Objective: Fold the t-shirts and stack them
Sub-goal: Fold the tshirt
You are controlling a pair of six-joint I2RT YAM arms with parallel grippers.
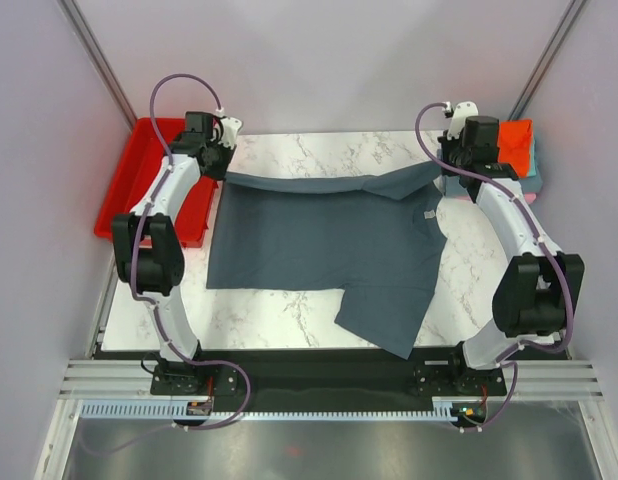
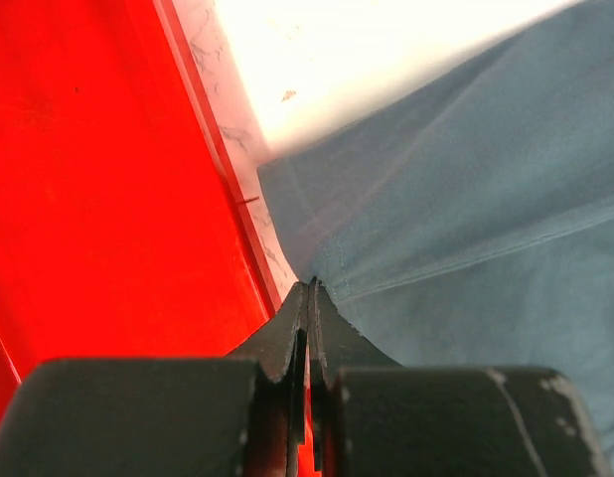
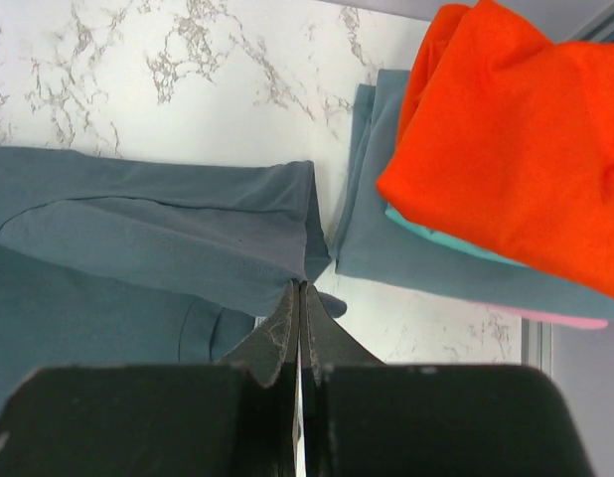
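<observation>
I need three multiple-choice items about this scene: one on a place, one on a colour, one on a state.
1. The red plastic tray lies: A) at the white marble table's left side; B) at its right side; C) at its near edge.
2. The top folded cloth shirt of the stack is: A) pink; B) orange-red; C) white.
3. The left gripper and right gripper are: A) open; B) shut on the large slate blue-grey t-shirt; C) shut on the tray.
Answers: 1 A, it sits beside the left arm; 2 B, orange-red covers the pile; 3 B, both fingertip pairs pinch its far edge.
</observation>
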